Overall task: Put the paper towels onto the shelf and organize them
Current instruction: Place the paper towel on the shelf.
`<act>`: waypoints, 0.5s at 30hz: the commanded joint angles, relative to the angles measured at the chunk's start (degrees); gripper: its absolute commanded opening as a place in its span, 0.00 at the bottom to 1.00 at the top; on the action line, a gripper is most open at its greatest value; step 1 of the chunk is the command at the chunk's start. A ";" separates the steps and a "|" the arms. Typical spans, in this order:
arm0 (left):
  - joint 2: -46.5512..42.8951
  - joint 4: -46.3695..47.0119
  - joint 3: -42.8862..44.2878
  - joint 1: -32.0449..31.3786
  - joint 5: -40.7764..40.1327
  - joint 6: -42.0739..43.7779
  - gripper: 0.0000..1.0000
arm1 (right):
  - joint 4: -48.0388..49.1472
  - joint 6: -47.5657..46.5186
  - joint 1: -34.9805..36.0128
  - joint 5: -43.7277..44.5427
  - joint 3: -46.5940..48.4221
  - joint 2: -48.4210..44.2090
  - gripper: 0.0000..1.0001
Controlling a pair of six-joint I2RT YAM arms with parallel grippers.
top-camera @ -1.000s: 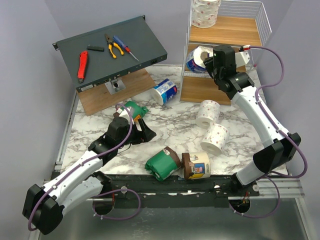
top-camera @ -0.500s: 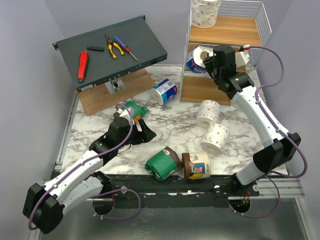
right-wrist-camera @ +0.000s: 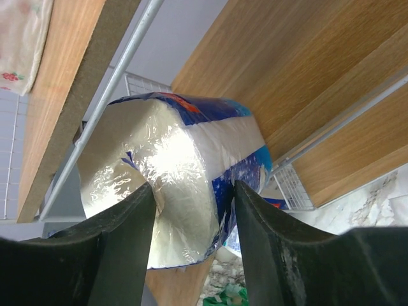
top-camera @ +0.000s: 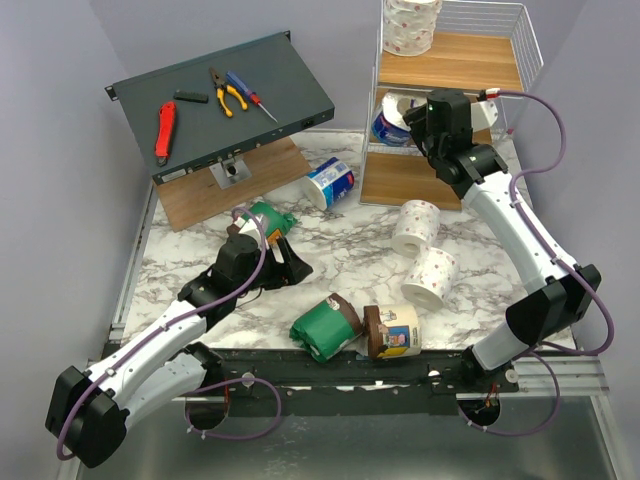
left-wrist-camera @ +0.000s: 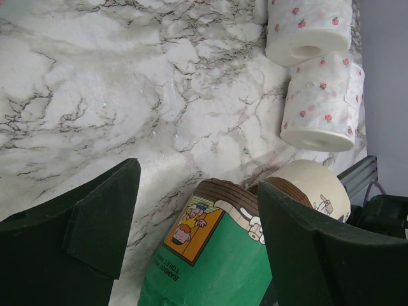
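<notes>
My right gripper (top-camera: 412,122) is opening to let go of a blue-and-white wrapped paper towel roll (top-camera: 390,120) inside the middle tier of the white wire shelf (top-camera: 460,62). In the right wrist view the roll (right-wrist-camera: 185,172) sits between my fingers (right-wrist-camera: 108,255), under a wooden board (right-wrist-camera: 299,83). A speckled white roll (top-camera: 412,25) stands on the top tier. My left gripper (top-camera: 288,264) is open and empty above the table. In its wrist view (left-wrist-camera: 197,242) a green roll with a brown end (left-wrist-camera: 217,261) lies ahead between the jaws, untouched, with a cream-and-brown roll (left-wrist-camera: 312,185) beside it.
On the marble table lie a blue-and-white roll (top-camera: 330,182), a green roll (top-camera: 268,220) by my left wrist, two speckled white rolls (top-camera: 415,227) (top-camera: 430,275), the green roll (top-camera: 325,328) and the cream roll (top-camera: 393,330). A dark grey slanted panel (top-camera: 270,75) holds hand tools.
My right gripper has pushed the blue-and-white roll slightly deeper into the shelf's middle tier. The left arm has not moved.
</notes>
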 commanded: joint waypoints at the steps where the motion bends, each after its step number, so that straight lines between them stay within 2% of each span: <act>1: -0.08 1.39 -0.63 0.20 0.65 -0.18 0.78 | 2.49 -0.13 -0.32 -0.47 -0.98 0.32 0.56; 15: -0.97 0.07 0.41 0.22 -0.42 1.02 0.78 | 5.66 -4.68 -0.32 -0.60 -4.34 -2.34 0.65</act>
